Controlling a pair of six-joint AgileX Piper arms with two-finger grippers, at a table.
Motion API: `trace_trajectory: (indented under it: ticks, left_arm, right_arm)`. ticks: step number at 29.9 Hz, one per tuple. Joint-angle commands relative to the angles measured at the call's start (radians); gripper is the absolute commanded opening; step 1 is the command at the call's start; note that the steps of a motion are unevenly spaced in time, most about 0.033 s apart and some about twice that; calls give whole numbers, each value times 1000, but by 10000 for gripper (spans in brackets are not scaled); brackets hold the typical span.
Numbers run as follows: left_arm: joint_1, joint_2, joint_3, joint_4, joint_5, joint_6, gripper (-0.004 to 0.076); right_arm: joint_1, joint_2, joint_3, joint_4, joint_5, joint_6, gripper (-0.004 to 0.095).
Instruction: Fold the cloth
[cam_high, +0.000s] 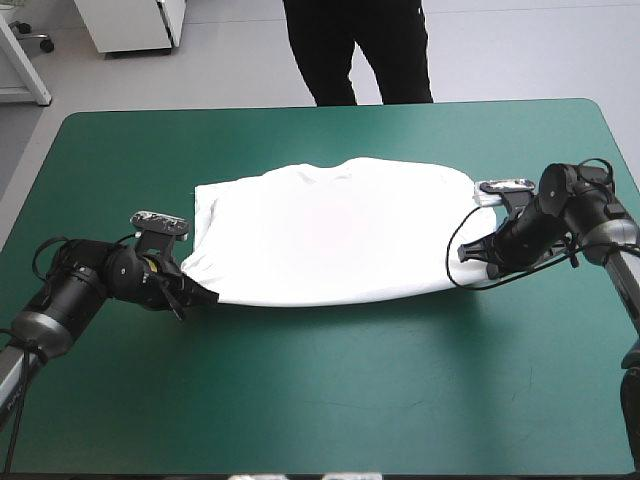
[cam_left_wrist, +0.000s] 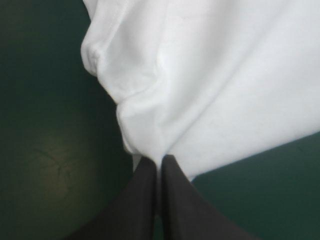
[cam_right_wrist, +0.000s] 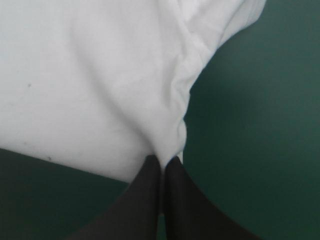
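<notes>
Left jaws pinched on near-left corner of T-shirt (cam_high: 330, 235), right jaws on near-right — near edge held up above teal-green cover (cam_high: 330, 400)

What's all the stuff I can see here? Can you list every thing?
T-shirt: one, white, spread out in the middle of the table.
Table: one, teal-green cover, under everything.
Left gripper: one, black fingers, shut on the T-shirt's near left corner.
Right gripper: one, black fingers, shut on the T-shirt's near right corner.
</notes>
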Motion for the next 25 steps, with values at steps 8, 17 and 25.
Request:
trace_trajectory:
  ticks: [8, 17, 25]
  left_arm:
    - [-70, -44, 84, -6, 12, -5, -9]
    - [-70, -44, 117, -8, -5, 2, -8]
    - [-70, -44, 117, -10, 14, 37, 167]
  right_arm:
    - [-7, -92, 159, 7, -10, -23, -17]
    - [-7, -92, 166, 3, -19, -31, 32]
    - [-7, -92, 164, 3, -7, -33, 405]
